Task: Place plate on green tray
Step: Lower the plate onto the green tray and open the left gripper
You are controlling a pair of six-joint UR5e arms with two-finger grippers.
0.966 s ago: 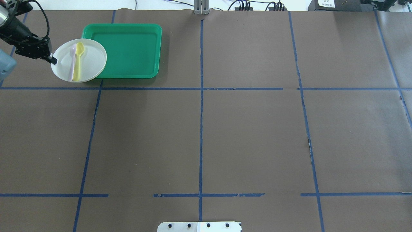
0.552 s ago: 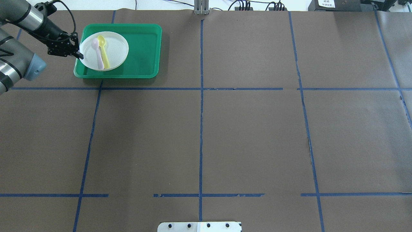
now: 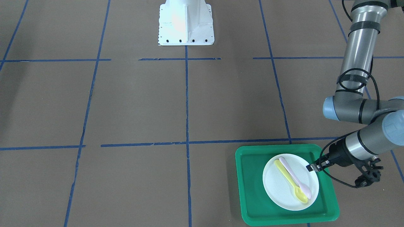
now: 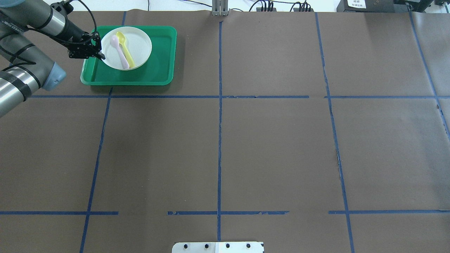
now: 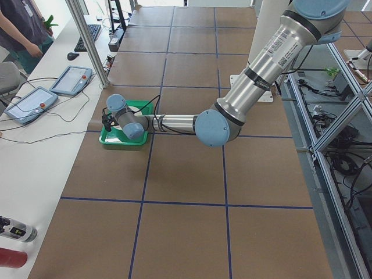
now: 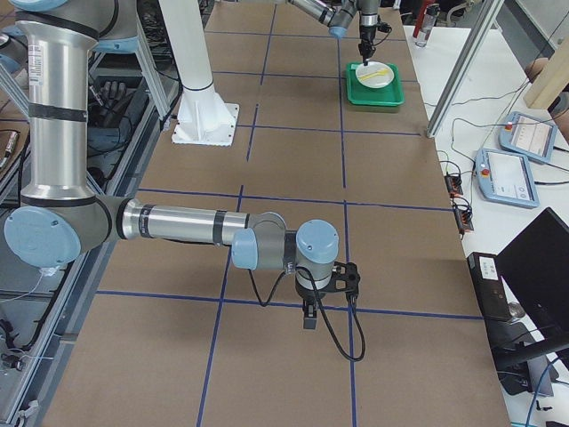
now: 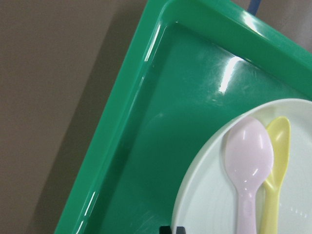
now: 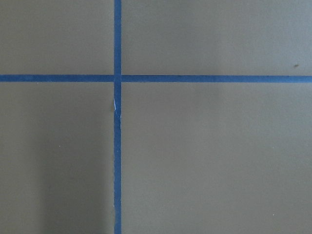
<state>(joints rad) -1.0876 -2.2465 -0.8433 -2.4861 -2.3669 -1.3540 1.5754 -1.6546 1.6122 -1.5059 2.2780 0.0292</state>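
The white plate [image 4: 139,42] carries a pink spoon [image 4: 119,51] and a yellow spoon [image 4: 126,49]. It is over the left part of the green tray [image 4: 158,59], at the table's far left. My left gripper [image 4: 101,54] is shut on the plate's left rim. In the front-facing view the gripper [image 3: 311,168] pinches the plate [image 3: 277,189] inside the tray [image 3: 249,189]. The left wrist view shows the plate [image 7: 204,204] above the tray floor [image 7: 161,122]. I cannot tell whether the plate rests on it. My right gripper [image 6: 309,316] hovers high over bare table; I cannot tell whether it is open or shut.
Blue tape lines cross the brown table cover. The robot's white base plate [image 3: 185,23] sits at the near middle edge. A metal post [image 4: 219,8] stands at the far edge. Tablets [image 5: 71,79] lie on the side desk beyond the tray.
My left gripper has carried the plate with both spoons to the right and farther back, from the tray's left edge to over the tray's inside.
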